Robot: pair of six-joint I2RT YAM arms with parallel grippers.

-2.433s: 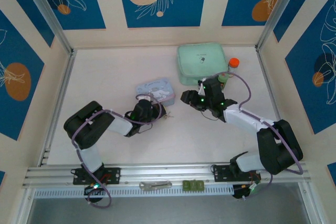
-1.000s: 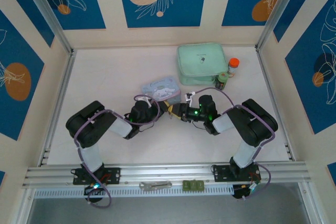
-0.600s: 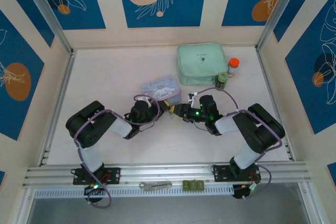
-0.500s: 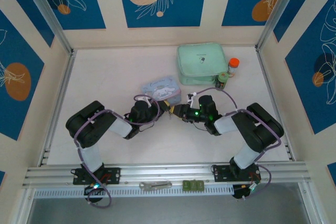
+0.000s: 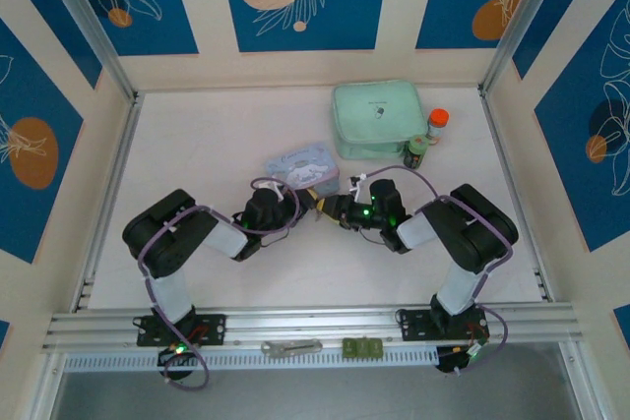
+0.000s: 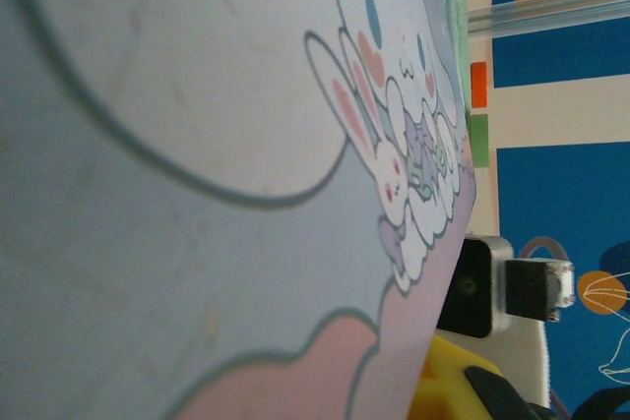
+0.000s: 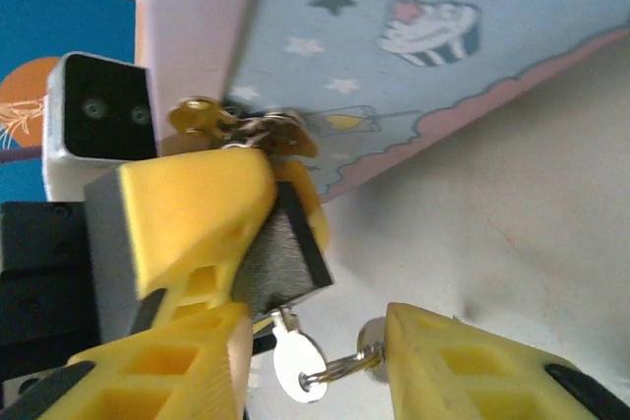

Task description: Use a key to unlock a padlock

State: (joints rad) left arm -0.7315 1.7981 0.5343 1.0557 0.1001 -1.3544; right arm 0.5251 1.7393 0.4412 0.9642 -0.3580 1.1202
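The padlock, a small dark square body, sits clamped between the yellow fingers of my left gripper, right against the blue tin. The silvery key is stuck into the padlock's lower end, and its ring reaches to my right gripper's far finger. My right gripper stands open around the key head, its fingers apart on either side. In the top view both grippers meet tip to tip at the padlock. Brass-coloured metal bits lie at the padlock's upper end.
The pale blue cartoon tin lies just behind the grippers and takes up most of the left wrist view. A green pouch and two small bottles stand at the back right. A grey tool rests on the front rail.
My right arm has swung in from the back right to meet the left gripper by the tin. Over the last half second both arms barely move.
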